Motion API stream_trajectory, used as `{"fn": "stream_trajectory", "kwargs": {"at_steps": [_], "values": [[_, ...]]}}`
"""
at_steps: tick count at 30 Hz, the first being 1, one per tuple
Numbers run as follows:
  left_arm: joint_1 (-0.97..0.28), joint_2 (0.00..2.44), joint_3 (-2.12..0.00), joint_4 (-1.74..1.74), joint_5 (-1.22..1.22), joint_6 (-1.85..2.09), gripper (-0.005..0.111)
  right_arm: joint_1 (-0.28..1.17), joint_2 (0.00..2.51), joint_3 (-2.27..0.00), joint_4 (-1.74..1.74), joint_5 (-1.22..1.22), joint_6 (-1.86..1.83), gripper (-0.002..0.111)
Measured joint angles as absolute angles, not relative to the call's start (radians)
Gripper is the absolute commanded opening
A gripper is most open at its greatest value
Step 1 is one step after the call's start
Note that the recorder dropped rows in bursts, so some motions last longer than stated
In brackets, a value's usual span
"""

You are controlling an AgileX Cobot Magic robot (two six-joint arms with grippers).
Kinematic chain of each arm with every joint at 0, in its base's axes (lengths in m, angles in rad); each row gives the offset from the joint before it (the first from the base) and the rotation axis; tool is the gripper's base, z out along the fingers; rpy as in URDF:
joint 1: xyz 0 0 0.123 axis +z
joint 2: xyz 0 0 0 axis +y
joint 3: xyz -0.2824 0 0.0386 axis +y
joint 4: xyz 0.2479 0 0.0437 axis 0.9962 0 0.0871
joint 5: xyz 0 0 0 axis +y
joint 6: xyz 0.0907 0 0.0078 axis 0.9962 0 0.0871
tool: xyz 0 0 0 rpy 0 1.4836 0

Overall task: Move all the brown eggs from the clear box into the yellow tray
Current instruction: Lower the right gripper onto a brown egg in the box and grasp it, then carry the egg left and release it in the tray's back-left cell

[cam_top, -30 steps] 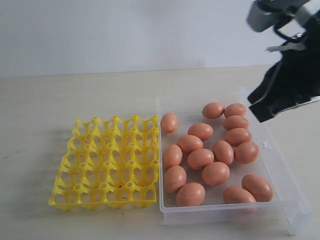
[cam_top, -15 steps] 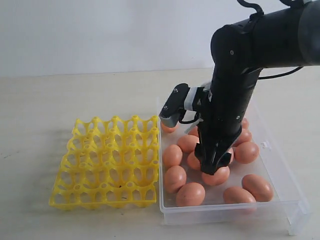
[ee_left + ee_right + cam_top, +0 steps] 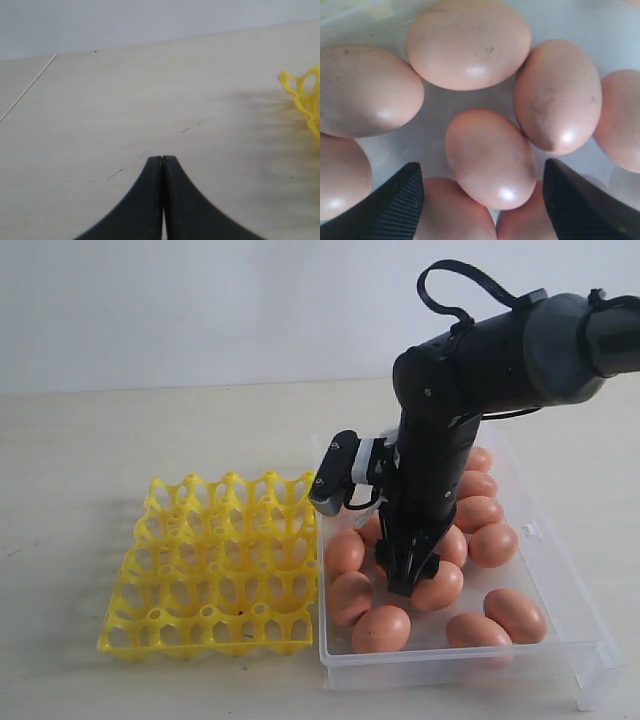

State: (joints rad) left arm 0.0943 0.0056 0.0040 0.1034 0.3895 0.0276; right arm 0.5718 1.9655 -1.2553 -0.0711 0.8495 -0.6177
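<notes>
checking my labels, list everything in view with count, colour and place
brown eggs: at least twelve showing, orange-brown, all in the clear box; the arm hides part of it
clear box: one, transparent, on the table
yellow tray: one, bright yellow, no eggs in it, just left of the box
table: one, pale beige, under everything
wall: one, whitish, behind the table
right arm: one, black, reaching down into the box
right gripper: one, black, open over the eggs
left gripper: one, black, shut, above bare table near the tray
</notes>
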Motion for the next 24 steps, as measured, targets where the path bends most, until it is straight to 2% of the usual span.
{"fn": "stream_trajectory", "kwargs": {"at_steps": [3,8,9,17,20,24], "values": [[0.094,0.006,0.004,0.103,0.389,0.028,0.000,0.572,1.992,-1.255,-0.076,0.833,-0.618,0.051],[0.094,0.006,0.004,0.103,0.389,0.028,0.000,0.572,2.004,-1.255,-0.078,0.806,-0.618,0.004],[0.094,0.006,0.004,0.103,0.389,0.028,0.000,0.572,2.004,-1.255,-0.078,0.800,-0.618,0.000],[0.094,0.006,0.004,0.103,0.389,0.028,0.000,0.572,1.949,-1.255,-0.078,0.738,-0.611,0.000],[0.094,0.006,0.004,0.103,0.389,0.028,0.000,0.572,1.861,-1.255,-0.038,0.584,-0.575,0.000],[0.094,0.006,0.004,0.103,0.389,0.028,0.000,0.600,1.754,-1.246,0.084,0.225,-0.544,0.000]]}}
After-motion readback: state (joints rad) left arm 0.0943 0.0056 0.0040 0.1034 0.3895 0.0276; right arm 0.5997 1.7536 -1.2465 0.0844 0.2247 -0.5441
